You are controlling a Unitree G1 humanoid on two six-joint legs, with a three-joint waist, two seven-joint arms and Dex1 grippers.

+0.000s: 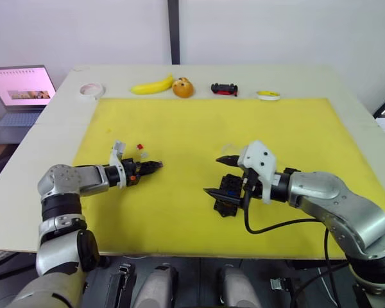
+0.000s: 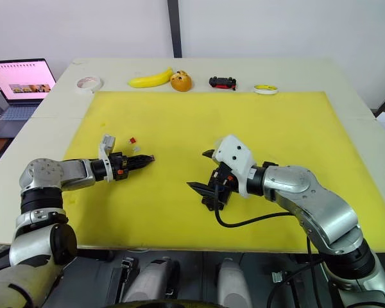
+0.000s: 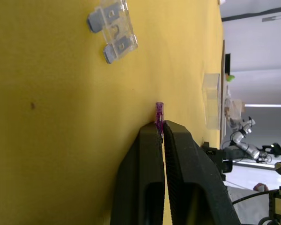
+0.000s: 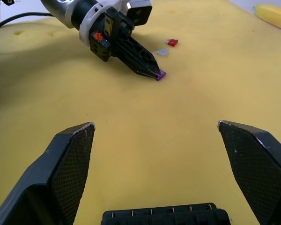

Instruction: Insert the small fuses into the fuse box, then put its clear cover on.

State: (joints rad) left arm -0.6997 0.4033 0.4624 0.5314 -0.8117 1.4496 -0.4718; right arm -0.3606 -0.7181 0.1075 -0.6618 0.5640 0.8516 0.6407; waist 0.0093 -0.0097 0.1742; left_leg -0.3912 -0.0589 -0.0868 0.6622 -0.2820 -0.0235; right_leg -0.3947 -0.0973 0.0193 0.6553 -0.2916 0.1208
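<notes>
Over the middle of the yellow mat (image 1: 199, 128), the right gripper (image 1: 222, 174) is seen with its two black fingers spread wide apart and nothing held between them. The fuse box (image 4: 165, 216) is found on the mat just below and between those fingers, its row of slots visible at the near edge of the right wrist view. To the robot's left, at about the same depth, the left gripper (image 4: 152, 71) is held low over the mat, its jaws pressed together on a purple fuse (image 3: 159, 112), which is pinched at the fingertips and juts out beyond them. Just beyond that gripper, two loose fuses are seen lying on the mat close to each other: a grey fuse (image 4: 162, 52) and a red fuse (image 4: 172, 42). The clear cover (image 3: 211, 100) is made out in the left wrist view, resting on the mat between the left gripper and the right arm. Along the far edge, on the bare table (image 1: 346, 83) behind the mat, a roll of tape (image 1: 90, 90), a banana (image 1: 152, 85), an orange (image 1: 183, 88), a toy car (image 1: 224, 89) and a small yellow disc (image 1: 268, 95) are lined up. A laptop (image 1: 20, 90) stands off the table's far left corner.
</notes>
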